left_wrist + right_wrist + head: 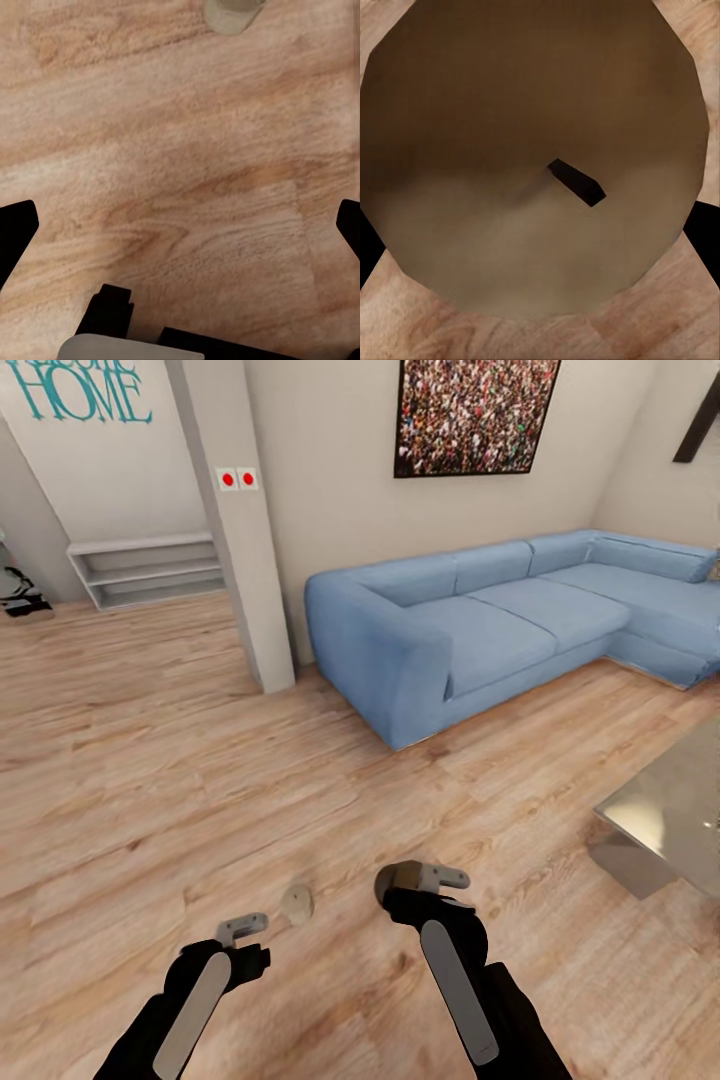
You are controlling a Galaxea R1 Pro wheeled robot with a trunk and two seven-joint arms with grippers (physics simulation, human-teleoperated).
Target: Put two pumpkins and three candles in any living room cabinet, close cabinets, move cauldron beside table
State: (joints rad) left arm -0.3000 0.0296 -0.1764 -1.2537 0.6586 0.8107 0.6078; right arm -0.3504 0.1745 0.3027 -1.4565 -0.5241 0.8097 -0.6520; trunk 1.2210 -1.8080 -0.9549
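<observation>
Candle (pixel 536 161) clamped in right hand (pixel 425 880), second candle (pixel 297 902) on floor (pixel 150 760) beside left hand (pixel 243 930), grip unclear

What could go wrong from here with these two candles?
The squat greyish candle with the dark wick seems gripped in the right end effector; a jolt might drop it. A second squat candle lies loose on the wooden floor between the arms, so driving off may knock it. The shiny low table stands close on the right; turning could clip it.
</observation>
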